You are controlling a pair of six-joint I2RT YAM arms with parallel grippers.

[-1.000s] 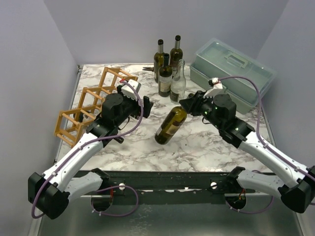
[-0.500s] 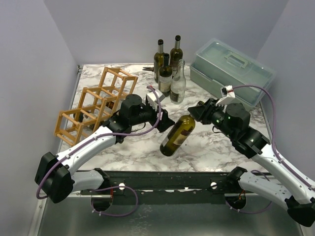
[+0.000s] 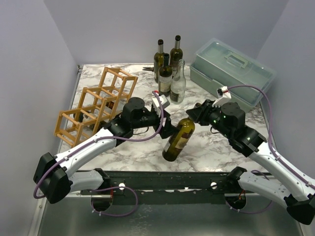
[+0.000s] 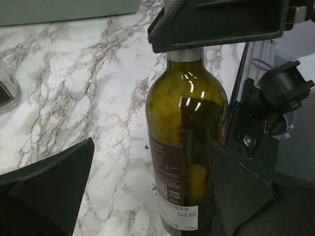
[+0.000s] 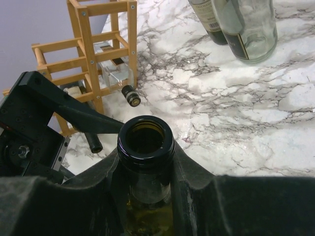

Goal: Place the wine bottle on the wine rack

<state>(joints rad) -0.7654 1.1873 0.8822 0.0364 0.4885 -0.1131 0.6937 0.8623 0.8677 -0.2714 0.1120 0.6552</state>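
Note:
A dark green wine bottle point(image 3: 179, 139) with a brown label hangs tilted over the table's middle, its base toward the near edge. My right gripper point(image 3: 194, 117) is shut on its neck; in the right wrist view the open mouth point(image 5: 145, 141) sticks out between the fingers point(image 5: 206, 196). My left gripper point(image 3: 169, 129) is open and straddles the bottle's body point(image 4: 189, 147). Its right finger point(image 4: 241, 191) is close against the glass, and the left finger point(image 4: 49, 191) stands well apart. The light-brown wooden wine rack point(image 3: 96, 104) stands at the left and also shows in the right wrist view point(image 5: 93, 64).
Several upright bottles point(image 3: 168, 66), one of them clear glass point(image 3: 178, 83), stand at the back centre. A pale green toolbox point(image 3: 231, 69) is at the back right. Two bottle necks point(image 5: 129, 96) poke out of the rack's lower cells.
The right gripper has swung the bottle more upright and slightly toward the near edge. The left arm has moved right from beside the rack, and its open jaws now straddle the bottle's body.

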